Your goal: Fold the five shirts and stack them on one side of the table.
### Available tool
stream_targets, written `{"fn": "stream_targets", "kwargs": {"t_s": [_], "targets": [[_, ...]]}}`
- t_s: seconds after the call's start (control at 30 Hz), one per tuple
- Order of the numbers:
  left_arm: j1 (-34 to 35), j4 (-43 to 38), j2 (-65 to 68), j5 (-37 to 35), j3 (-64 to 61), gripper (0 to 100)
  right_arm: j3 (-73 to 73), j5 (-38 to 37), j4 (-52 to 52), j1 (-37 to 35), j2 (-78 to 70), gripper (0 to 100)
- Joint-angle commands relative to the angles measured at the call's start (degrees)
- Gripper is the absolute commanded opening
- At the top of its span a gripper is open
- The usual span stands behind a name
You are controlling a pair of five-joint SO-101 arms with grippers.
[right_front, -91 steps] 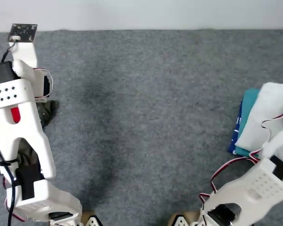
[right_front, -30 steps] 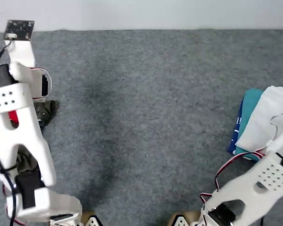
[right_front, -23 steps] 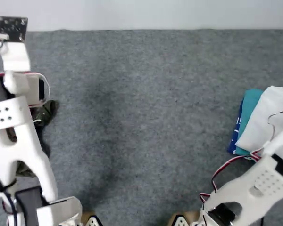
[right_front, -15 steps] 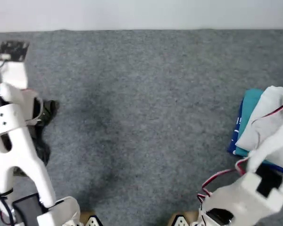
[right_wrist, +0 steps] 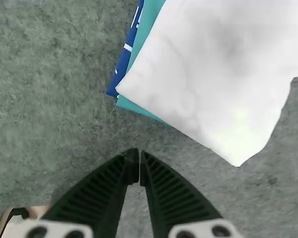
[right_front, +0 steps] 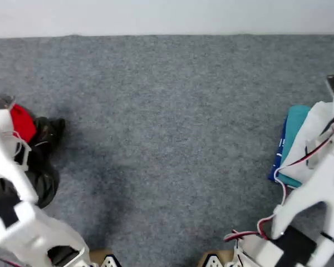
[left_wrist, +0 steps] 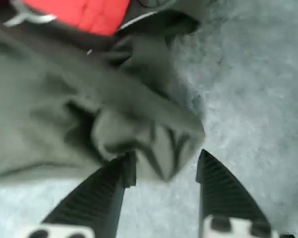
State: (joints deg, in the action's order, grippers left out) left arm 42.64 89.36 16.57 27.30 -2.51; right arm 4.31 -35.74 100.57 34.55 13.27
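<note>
Left gripper wide astride dark shirt edge, grey table beside.

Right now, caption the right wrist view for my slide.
Shut tool hangs near white shirt stacked on teal shirt and blue shirt.

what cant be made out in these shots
High view: the dark shirt and red shirt pile is partly under the left arm and cut by the edge, so its garment count is unclear.
Right wrist view: the white shirt covers the teal shirt and blue shirt; their folds are hidden.
</note>
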Motion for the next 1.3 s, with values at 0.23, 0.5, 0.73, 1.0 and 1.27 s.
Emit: {"fn": "stream_targets", "kwargs": {"t_s": [0.23, 0.5, 0.73, 1.0, 1.27], "targets": [[-4.22, -12.66, 13.98, -8.44, 0.48, 16, 0.26, -0.53, 2.33, -0.48, 10.86, 1.2], [-11.87, -4.31, 0.0, -11.87, 2.59, 0, -2.11, -0.7, 2.33, -0.22, 16.75, 1.2], [-20.4, -2.73, -27.96, -20.04, 5.14, 0, -10.55, -0.79, 2.33, -0.22, 24.4, 1.2], [-33.23, -7.03, -42.73, -28.31, 5.14, 0, -16.88, -0.79, 2.33, -0.22, 31.25, 1.1], [-50.9, -13.45, -43.69, -29.27, 6.55, 0, -21.89, -0.79, 2.33, -0.22, 36.18, 1.1]]}}
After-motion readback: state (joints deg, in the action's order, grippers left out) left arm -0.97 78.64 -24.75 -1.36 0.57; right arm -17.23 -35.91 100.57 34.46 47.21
